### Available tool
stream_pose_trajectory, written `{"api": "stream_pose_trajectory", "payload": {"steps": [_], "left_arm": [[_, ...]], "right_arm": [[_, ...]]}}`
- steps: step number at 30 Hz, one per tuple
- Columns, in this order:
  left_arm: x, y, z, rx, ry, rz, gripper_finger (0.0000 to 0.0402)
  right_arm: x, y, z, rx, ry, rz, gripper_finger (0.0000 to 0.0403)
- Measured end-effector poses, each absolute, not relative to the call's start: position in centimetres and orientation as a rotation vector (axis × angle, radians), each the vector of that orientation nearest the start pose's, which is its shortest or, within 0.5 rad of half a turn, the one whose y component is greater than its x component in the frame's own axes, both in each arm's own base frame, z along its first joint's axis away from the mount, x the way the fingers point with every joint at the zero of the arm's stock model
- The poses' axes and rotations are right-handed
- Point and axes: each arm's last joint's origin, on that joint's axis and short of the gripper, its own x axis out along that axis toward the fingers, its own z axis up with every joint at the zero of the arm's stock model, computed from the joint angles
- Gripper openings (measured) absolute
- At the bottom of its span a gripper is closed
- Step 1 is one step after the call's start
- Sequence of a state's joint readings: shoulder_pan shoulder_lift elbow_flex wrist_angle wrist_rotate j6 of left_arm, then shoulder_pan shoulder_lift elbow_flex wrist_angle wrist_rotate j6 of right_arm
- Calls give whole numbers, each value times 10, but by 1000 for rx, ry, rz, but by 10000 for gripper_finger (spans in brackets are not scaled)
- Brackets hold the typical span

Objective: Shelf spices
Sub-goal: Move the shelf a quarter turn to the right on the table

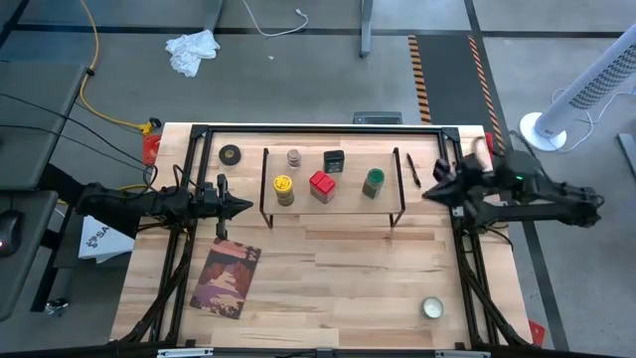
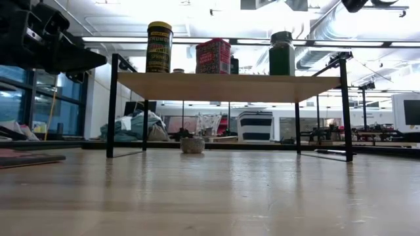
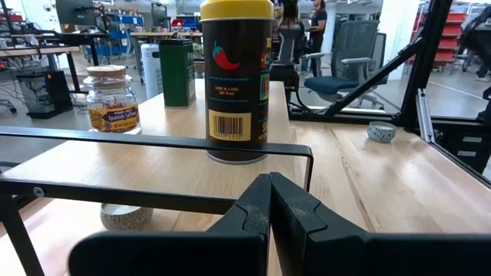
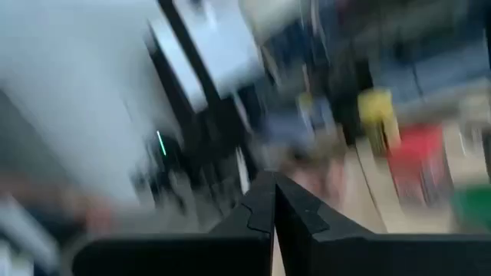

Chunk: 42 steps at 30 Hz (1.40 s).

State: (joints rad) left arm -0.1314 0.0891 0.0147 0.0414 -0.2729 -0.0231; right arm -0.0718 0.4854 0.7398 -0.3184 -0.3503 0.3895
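Note:
The shelf (image 1: 333,204), a light-wood board on thin black legs, stands mid-table. On its board stand the yellow-lidded jar (image 1: 283,188), the red-topped container (image 1: 321,186), the green-lidded jar (image 1: 374,182), the black square tin (image 1: 334,161) and the tiny clear jar (image 1: 293,157). My left gripper (image 1: 243,207) is shut and hovers just off the shelf's left end, level with the board, facing the yellow-lidded jar (image 3: 236,77). My right gripper (image 1: 429,194) is shut and hangs off the shelf's right end. Neither touches anything.
A black tape roll (image 1: 231,154) lies far-left and a dark pen (image 1: 412,169) lies right of the shelf. A printed booklet (image 1: 227,278) is near-left and a flat round pale tin (image 1: 431,308) near-right. A small pale round thing (image 3: 126,217) sits under the board.

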Motion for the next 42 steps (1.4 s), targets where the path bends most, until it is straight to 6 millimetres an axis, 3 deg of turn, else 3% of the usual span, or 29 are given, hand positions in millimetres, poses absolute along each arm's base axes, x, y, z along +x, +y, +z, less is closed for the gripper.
{"api": "stream_pose_trajectory", "payload": {"steps": [4, 8, 17, 27, 29, 31, 36, 39, 42], "left_arm": [[102, -6, 165, -16, 30, 142, 1], [102, -6, 165, -16, 31, 142, 1], [102, -6, 169, -46, -7, 141, 1], [90, -4, 217, -745, -504, -40, 1], [90, -6, 229, -797, -462, -105, 1], [93, -8, 240, -840, -315, -106, 1], [106, -9, 266, -750, 94, 103, 1], [117, -8, 290, -658, 184, 203, 1], [124, -5, 320, -545, 166, 323, 0]], "right_arm": [[119, 3, 347, 405, 359, 209, 0], [140, 3, 346, 529, 467, 147, 0], [179, 15, 344, 807, 437, 54, 0], [193, 23, 342, 870, 385, -17, 0], [194, 24, 341, 921, 403, -12, 0], [192, 26, 339, 982, 450, 6, 0], [178, 39, 317, 994, 688, -152, 0], [168, 45, 305, 970, 757, -296, 0], [164, 52, 302, 951, 775, -306, 0]]}}
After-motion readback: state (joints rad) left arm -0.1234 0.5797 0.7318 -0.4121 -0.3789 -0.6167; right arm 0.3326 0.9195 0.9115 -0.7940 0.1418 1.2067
